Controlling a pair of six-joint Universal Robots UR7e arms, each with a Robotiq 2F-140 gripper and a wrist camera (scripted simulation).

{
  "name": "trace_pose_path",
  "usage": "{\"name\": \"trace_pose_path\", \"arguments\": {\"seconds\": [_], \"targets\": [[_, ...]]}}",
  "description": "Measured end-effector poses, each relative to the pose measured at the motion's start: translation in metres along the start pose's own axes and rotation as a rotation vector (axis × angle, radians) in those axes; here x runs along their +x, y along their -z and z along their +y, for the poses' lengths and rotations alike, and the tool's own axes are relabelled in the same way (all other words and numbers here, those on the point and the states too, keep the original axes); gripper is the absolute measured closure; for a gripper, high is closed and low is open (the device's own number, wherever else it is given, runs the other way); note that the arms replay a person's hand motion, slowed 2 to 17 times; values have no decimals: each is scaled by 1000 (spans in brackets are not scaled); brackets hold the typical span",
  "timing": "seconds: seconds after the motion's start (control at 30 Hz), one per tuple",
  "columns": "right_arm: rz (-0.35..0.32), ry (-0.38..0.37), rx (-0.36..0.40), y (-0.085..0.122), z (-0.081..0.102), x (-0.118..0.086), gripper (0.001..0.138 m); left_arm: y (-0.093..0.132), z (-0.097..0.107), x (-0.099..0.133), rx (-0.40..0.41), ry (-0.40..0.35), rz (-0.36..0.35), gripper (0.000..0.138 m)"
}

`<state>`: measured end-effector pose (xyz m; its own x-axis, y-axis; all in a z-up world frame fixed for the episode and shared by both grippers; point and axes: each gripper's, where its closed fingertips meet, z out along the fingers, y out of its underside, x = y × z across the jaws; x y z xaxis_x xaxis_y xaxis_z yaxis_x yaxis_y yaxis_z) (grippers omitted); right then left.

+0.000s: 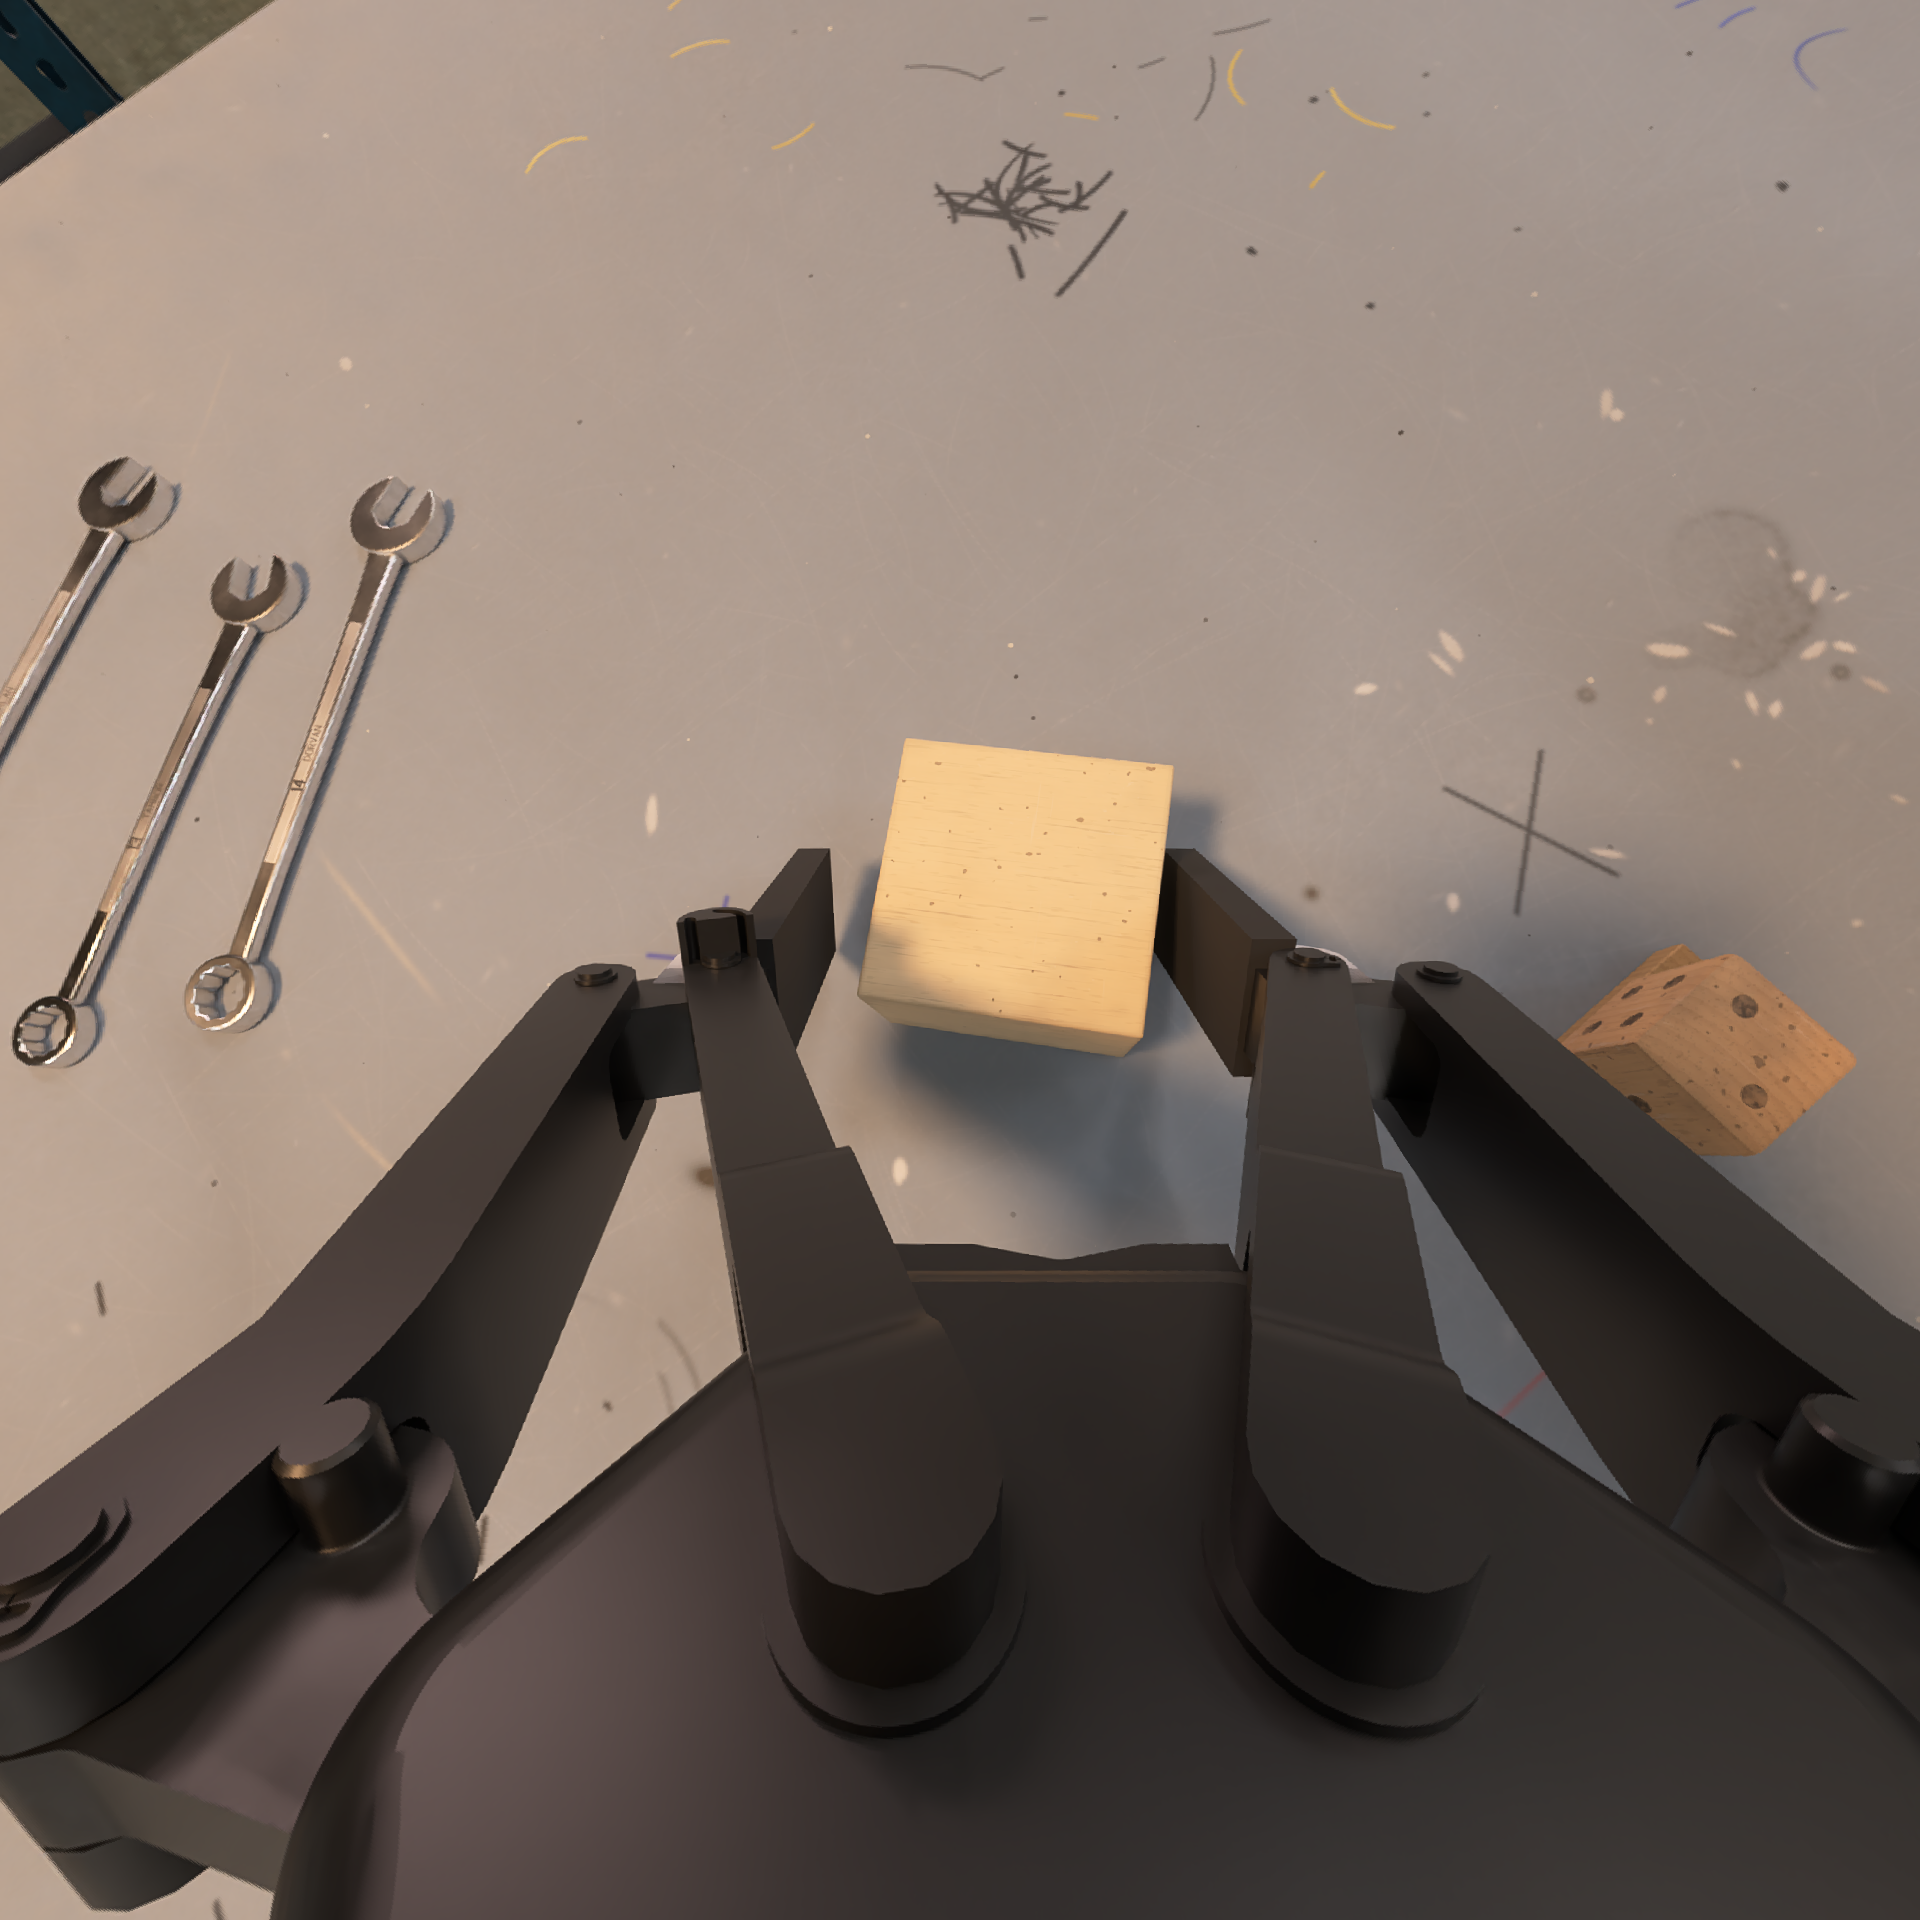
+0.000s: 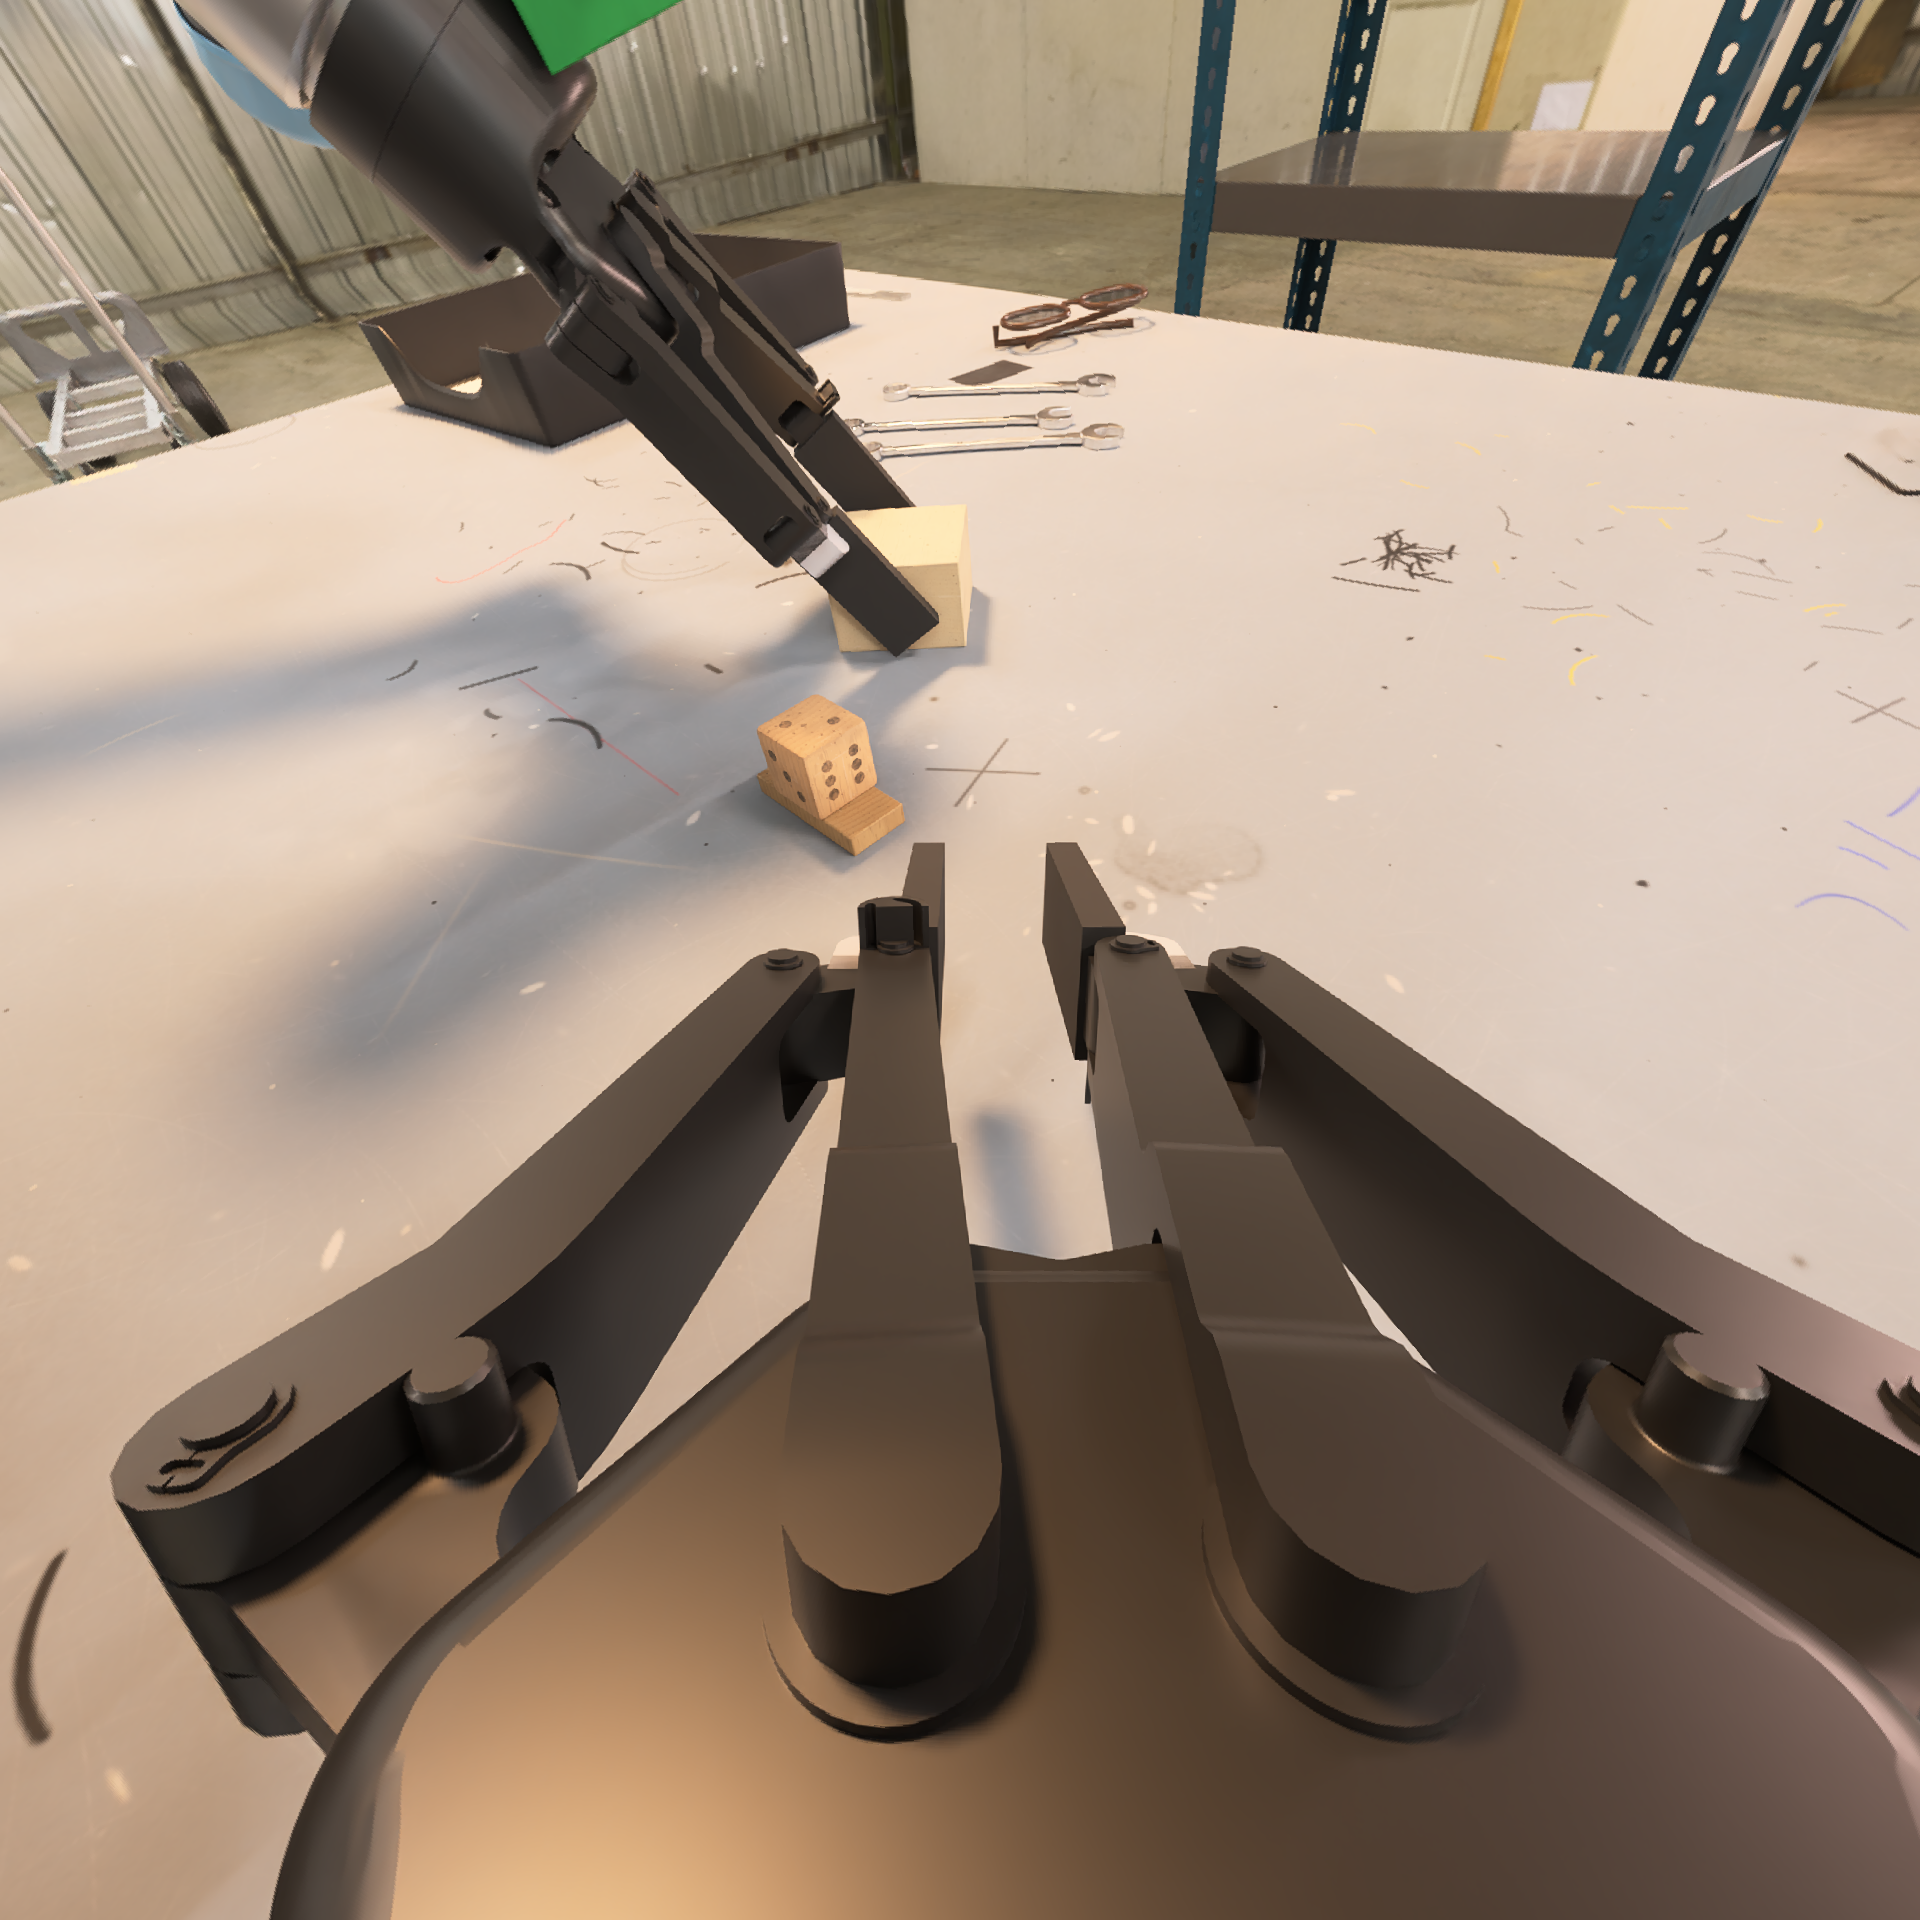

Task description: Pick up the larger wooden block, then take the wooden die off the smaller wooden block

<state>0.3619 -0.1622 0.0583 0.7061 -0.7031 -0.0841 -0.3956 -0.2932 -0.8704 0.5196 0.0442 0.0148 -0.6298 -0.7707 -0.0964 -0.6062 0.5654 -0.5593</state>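
- While you read both wrist views, start with the table [image 2: 1455, 727]: a pale, scuffed top that carries everything below.
- Left gripper [image 1: 997, 883]: its jaws straddle the larger wooden block [image 1: 1023, 894], one pad on each side. The right pad looks to touch the block; a narrow gap shows at the left pad, so judge it not yet clamped.
- Right gripper [image 2: 994, 883]: jaws a little apart and empty, hovering over bare table.
- Smaller wooden block [image 2: 847, 816]: a low slab ahead and slightly left of the right gripper, its long axis running diagonally toward that gripper.
- Wooden die [image 2: 819, 750]: it sits on the slab's far end. The right arm is nearer, so it likely makes this pick.
- Wrenches [image 1: 208, 748]: their shanks bear stamped markings.
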Motion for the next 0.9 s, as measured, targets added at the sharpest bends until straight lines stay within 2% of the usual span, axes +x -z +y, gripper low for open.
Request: {"name": "trace_pose_path", "arguments": {"seconds": [0.43, 0.9], "targets": [[-1, -5, -3, 0, 1, 1, 113, 0, 0, -1, -31, -13, 6, 58], [-1, -1, -2, 0, 0, 1, 113, 2, 0, 3, -62, -65, 23, 61]]}}
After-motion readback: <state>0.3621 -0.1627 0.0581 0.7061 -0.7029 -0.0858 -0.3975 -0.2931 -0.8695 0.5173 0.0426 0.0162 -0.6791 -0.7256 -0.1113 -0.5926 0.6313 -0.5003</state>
